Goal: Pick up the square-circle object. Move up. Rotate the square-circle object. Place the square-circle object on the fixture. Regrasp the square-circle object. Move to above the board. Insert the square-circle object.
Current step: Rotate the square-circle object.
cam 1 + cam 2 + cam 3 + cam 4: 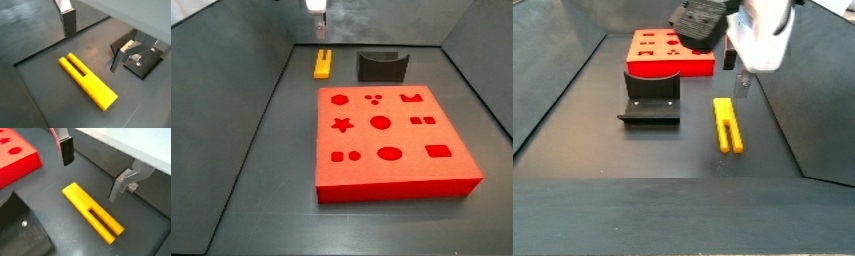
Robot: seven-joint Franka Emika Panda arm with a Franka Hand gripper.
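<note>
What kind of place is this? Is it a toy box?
Probably a robot test bench, not a toy box: a dark walled tray holds a red board with shape holes, a yellow peg lying flat, and a dark fixture. An open gripper hangs above the peg.

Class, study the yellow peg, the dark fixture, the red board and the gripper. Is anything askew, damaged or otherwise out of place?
Nothing stands out. The square-circle object lies flat on the floor beside the fixture, the board looks intact, and the gripper hangs open above the object, holding nothing.
</note>
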